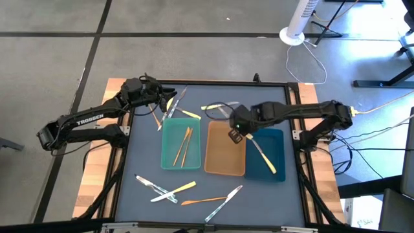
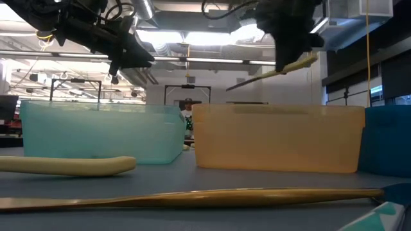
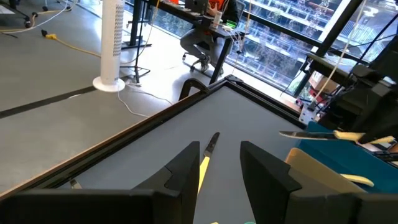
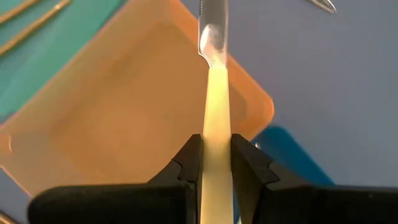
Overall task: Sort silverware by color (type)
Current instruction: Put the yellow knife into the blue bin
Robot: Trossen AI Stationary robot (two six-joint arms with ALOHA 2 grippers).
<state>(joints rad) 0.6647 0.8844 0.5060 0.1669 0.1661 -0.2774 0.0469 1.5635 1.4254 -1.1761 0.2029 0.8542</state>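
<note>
One yellow-handled knife (image 4: 216, 118) clamped in right gripper (image 4: 217, 163) at frame centre above tan tray (image 1: 220, 157), needing release into matching tray; left gripper (image 3: 219, 163) partly open at upper left.

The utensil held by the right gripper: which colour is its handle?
Pale yellow handle, silver blade; shows best in the right wrist view, clamped in the right gripper.

Three rectangular plastic trays stand side by side at frame centre: teal tray (image 1: 165, 139) left, tan tray (image 1: 220, 155) middle, dark-blue tray (image 1: 275, 142) right, loose slim utensils (image 1: 187, 193) below them.
</note>
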